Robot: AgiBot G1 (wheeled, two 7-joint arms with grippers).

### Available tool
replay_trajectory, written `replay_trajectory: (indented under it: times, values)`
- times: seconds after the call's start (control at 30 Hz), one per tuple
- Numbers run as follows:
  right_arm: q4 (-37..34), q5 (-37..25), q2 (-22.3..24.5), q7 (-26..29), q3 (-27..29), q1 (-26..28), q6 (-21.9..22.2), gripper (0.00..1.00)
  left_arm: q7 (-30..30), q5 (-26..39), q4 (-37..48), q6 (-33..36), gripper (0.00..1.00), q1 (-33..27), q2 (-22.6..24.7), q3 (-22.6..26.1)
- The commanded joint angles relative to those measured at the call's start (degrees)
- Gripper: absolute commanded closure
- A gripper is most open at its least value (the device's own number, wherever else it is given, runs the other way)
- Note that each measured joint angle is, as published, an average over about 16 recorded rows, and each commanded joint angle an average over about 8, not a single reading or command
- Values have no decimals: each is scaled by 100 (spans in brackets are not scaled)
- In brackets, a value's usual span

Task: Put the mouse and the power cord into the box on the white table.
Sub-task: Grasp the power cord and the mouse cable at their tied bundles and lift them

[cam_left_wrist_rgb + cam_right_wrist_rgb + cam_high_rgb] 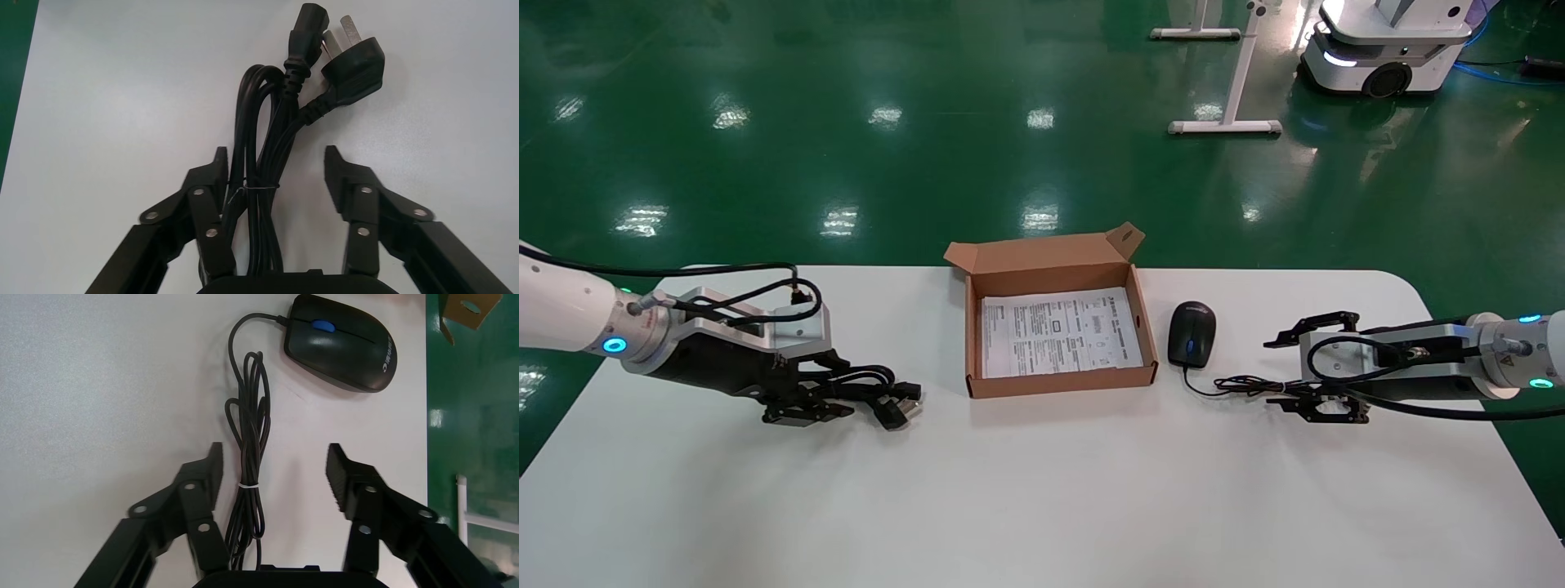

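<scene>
Both hands low above the worktop [1042, 490], spread wide, nothing grasped yet.

My left hand [278, 168] is released, fingers straddling the tied power cord [263, 159]; the bundle sits nearer one finger, both plugs pointing out past the tips. I'd centre it, then clench at the tie so the loops come up together. My right hand [275, 462] is also released, straddling the mouse's [343, 343] bundled thin cable; the mouse itself lies beyond the fingertips, just beside the box [1148, 327] wall. Lifting by cable alone would likely leave the mouse dangling; reach further for the body. Box sits between both hands, lid flap up, only the printed sheet [1058, 331] inside.
</scene>
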Motion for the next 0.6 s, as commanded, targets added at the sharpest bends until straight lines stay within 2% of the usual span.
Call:
replay_trajectory:
  times: [0.03,0.6]
  values:
    - [3,0,1,-2,-1,-1,-2,100,-1,0,-3,1,100,1,-1,0]
    - [12,0,7,-7,-2,-5,-8,100,-6,0,-14,11,100,3,-6,0]
